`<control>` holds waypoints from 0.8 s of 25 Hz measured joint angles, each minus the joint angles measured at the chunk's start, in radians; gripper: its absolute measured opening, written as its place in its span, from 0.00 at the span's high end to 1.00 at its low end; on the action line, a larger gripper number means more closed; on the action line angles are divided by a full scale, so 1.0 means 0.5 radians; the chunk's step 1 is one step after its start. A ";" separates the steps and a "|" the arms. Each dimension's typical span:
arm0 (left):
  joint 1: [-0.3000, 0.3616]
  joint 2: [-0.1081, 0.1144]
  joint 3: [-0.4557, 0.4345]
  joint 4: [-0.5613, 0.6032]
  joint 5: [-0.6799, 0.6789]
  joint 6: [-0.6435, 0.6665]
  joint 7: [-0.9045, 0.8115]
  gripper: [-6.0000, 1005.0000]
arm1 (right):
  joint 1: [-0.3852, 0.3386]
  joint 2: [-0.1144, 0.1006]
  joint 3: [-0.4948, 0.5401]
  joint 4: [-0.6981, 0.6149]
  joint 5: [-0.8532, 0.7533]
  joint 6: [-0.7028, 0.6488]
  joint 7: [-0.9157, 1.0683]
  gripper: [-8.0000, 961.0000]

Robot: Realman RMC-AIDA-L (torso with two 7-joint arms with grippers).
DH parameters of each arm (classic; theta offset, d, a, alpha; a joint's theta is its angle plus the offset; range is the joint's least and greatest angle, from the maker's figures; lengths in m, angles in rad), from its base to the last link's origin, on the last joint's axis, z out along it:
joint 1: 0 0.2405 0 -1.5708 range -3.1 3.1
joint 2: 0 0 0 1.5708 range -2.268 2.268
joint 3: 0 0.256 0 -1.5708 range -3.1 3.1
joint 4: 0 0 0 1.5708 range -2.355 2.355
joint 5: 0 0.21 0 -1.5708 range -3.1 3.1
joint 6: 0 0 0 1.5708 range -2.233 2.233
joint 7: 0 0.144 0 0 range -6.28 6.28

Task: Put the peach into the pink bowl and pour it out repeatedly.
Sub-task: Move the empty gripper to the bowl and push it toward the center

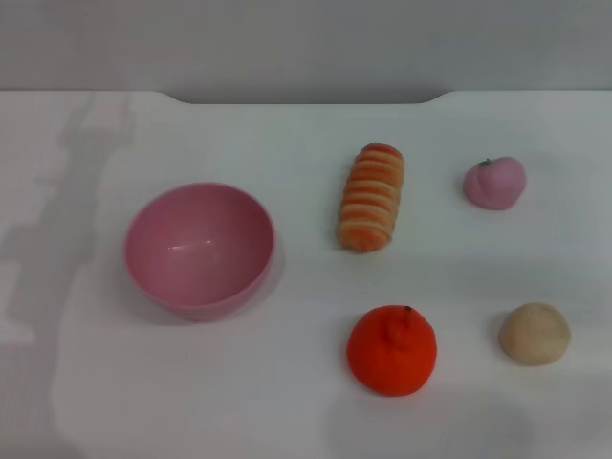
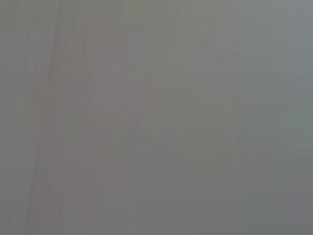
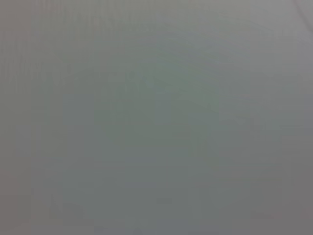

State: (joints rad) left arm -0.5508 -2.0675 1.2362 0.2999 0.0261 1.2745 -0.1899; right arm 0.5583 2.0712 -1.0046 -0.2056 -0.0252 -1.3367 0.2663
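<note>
Peach [image 1: 495, 183] is sitting on the white counter [image 1: 287, 382] over on the robot's right, toward the far side, well apart from the pink bowl [image 1: 199, 251]. It's a small, pale-pink, roundish thing with a matte look and a tiny stem poking up. The bowl is smooth, glossy plastic, a plain half-sphere standing upright on the left with nothing in it. Between them lies a long ribbed bread roll [image 1: 371, 197], orange and cream stripes. Nearer the robot there's a bright orange tangerine [image 1: 391, 351] with a dimpled skin, and beside it a beige round bun [image 1: 535, 334], kinda rough looking. Neither arm shows up anywhere, both wrist views are just flat grey, so can't tell what the fingers are doing on either side.
</note>
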 joint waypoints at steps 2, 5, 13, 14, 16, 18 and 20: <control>-0.004 0.002 0.008 -0.001 0.000 0.019 0.026 0.50 | 0.001 0.001 -0.014 0.000 -0.001 -0.001 0.000 0.41; -0.021 0.004 0.009 -0.001 0.003 0.021 0.115 0.50 | 0.000 0.003 -0.037 0.000 -0.002 -0.004 0.001 0.41; -0.039 0.014 0.036 0.077 -0.024 -0.099 0.153 0.50 | -0.028 0.014 -0.064 0.016 0.009 -0.049 0.002 0.41; -0.039 0.014 0.036 0.077 -0.024 -0.099 0.153 0.50 | -0.030 0.015 -0.060 0.017 0.010 -0.055 0.003 0.41; -0.035 0.031 0.057 0.234 -0.019 -0.330 0.075 0.50 | -0.032 0.015 -0.055 0.017 0.011 -0.060 0.004 0.41; 0.010 0.069 0.113 0.518 0.077 -0.706 -0.185 0.50 | -0.032 0.015 -0.054 0.019 0.011 -0.060 0.006 0.41; 0.025 0.092 0.138 0.626 0.148 -0.841 -0.328 0.50 | -0.032 0.015 -0.052 0.027 0.011 -0.060 0.007 0.41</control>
State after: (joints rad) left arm -0.5382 -2.0214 1.3051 0.6127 0.0999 0.8539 -0.3541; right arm 0.5421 2.0786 -1.0306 -0.1921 -0.0195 -1.3669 0.2698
